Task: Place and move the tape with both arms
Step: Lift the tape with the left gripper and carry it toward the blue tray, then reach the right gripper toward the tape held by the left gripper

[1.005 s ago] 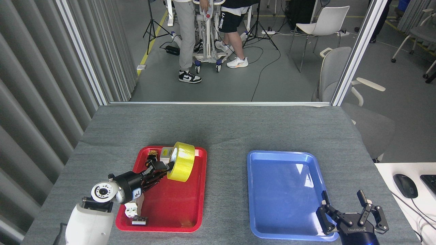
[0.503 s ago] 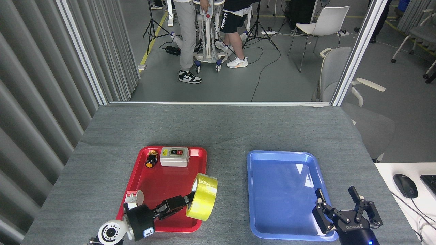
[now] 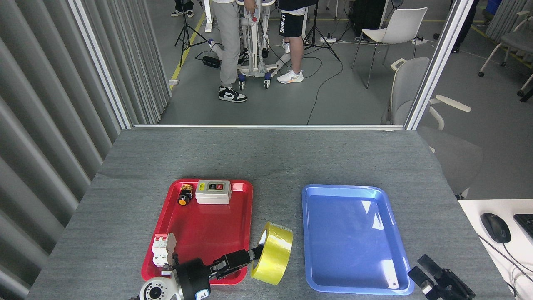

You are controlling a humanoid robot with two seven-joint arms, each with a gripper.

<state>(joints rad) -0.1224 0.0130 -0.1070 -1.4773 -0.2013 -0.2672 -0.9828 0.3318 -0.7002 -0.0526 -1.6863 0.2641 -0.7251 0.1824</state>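
Left edge: grey pleated curtain (image 3: 50,104) runs down the side of the grey felt-covered table (image 3: 266,158).

Left gripper (image 3: 255,254) enters low from the bottom edge, black wrist with a small blue-white sticker, print too small to read. Fingers (image 3: 237,260) clamped on the tape (image 3: 272,259), gripping its rim at the core side. The roll stands on edge, tilted, yellow and glossy, white core just showing. It sits between the two trays, over the bare table strip, at the tip of the gripper.

Behind and left of that gripper: red tray (image 3: 233,233). Just left of the wrist, a white breaker block with red levers (image 3: 163,249), near the tray's front-left corner. Well beyond the gripper, at the tray's far end, a round black-and-orange push button (image 3: 184,196) and beside it a grey switch box (image 3: 213,191) with a yellow label and two small buttons, one dark, one red; the lettering is illegible.

Right of the tape: blue tray (image 3: 316,233), glossy, with window glare.

Right gripper (image 3: 437,281) at the bottom right corner, just off the blue tray's front-right corner, well apart from the tape. Dark, partly cut off by the frame; its fingers are spread.

Far right: white desk (image 3: 474,212) with a black mouse (image 3: 495,227).

Background: a person's black shorts (image 3: 290,23) read "LI-NING" down the leg.
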